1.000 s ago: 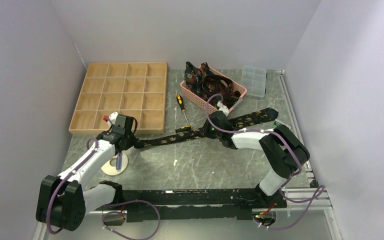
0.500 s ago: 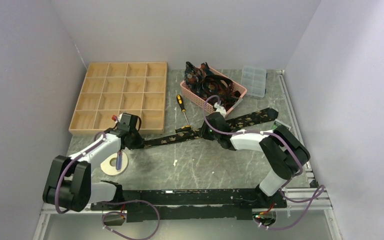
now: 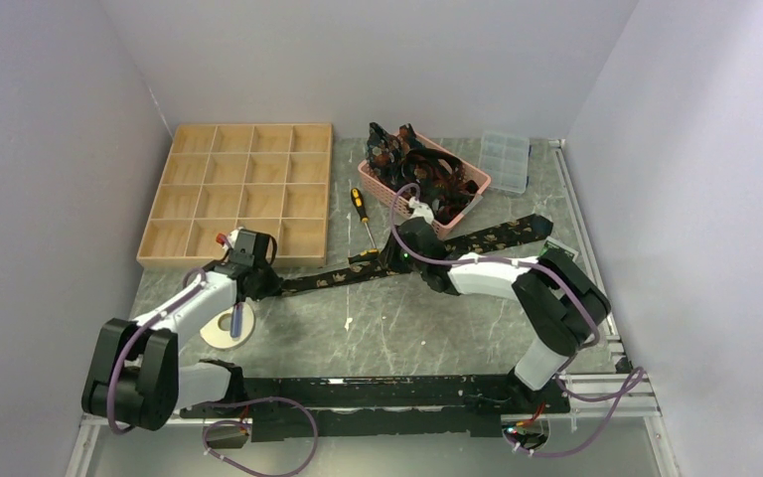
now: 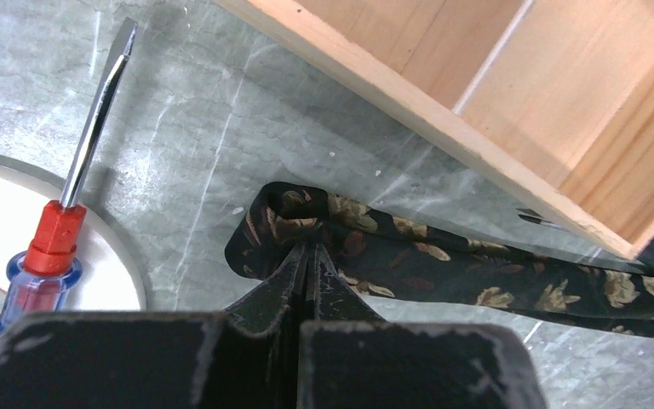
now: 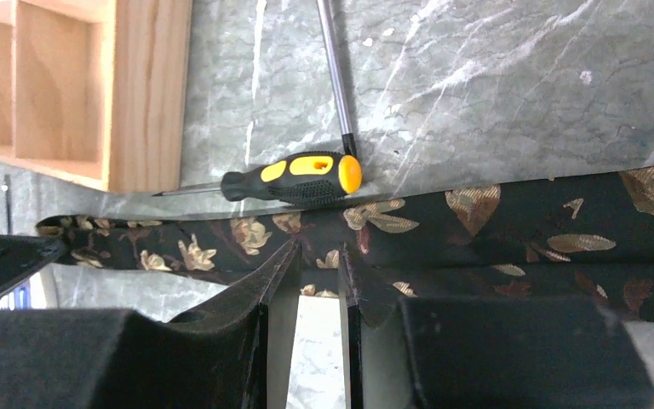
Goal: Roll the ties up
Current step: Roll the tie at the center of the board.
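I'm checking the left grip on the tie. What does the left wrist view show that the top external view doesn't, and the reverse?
Only the left wrist view: the end of the tie folded over itself and pinched in the shut left pincer. Only the top external view: the pink basket holding more ties, the clear box and the right arm. Both: the tie, the wooden tray, and the red-and-blue screwdriver lying on the white disc.

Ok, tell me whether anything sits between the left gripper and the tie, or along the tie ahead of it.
Nothing between them: the left gripper is shut on the end of the tie. Further along, a yellow-handled screwdriver lies right against the tie's far edge, and the right gripper is at its near edge.
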